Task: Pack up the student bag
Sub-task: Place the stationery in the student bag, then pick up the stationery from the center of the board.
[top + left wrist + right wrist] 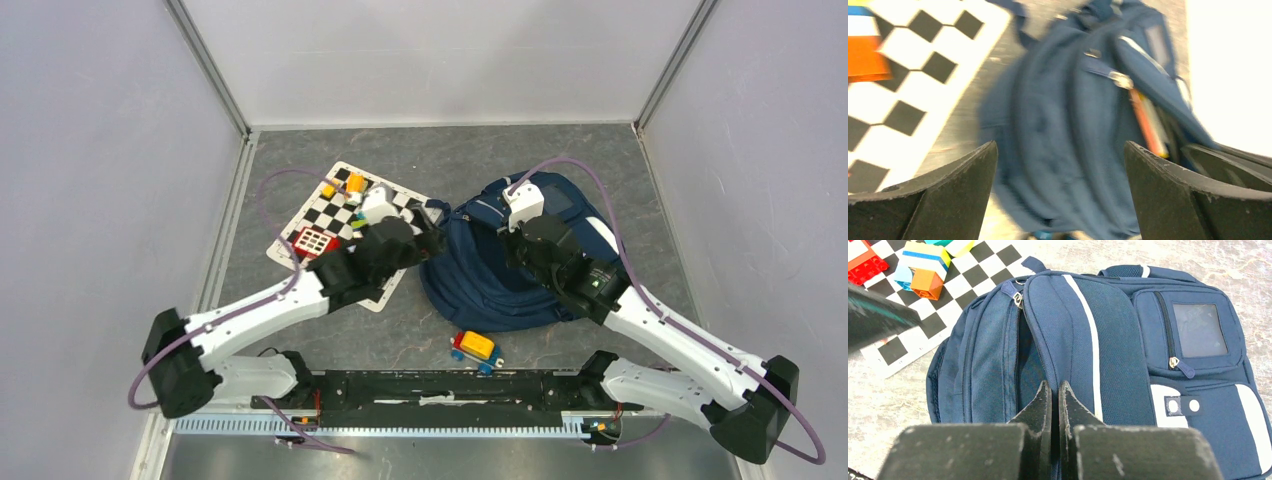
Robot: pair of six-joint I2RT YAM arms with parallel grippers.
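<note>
We are holding the right gripper (1055,388) pinched together, seemingly on the zip lip of the student bag (495,275) lying beside the checkered mat (325,205), aiming to spread it wide while the left gripper (1060,146) is hovering, fingers apart, over it.

Your left gripper (1060,192) hangs with fingers spread wide at the left edge of the backpack (495,285), between the checkered mat (330,212) and the bag's open slot. The right gripper (1054,390) is pinched on the flap beside that slot, and its arm crosses the bag's right half. Blocks (312,241) crowd the mat beside the left arm. A toy (476,346) sits near the bases. The tabletop (450,150) beyond the bag gives passing room.
</note>
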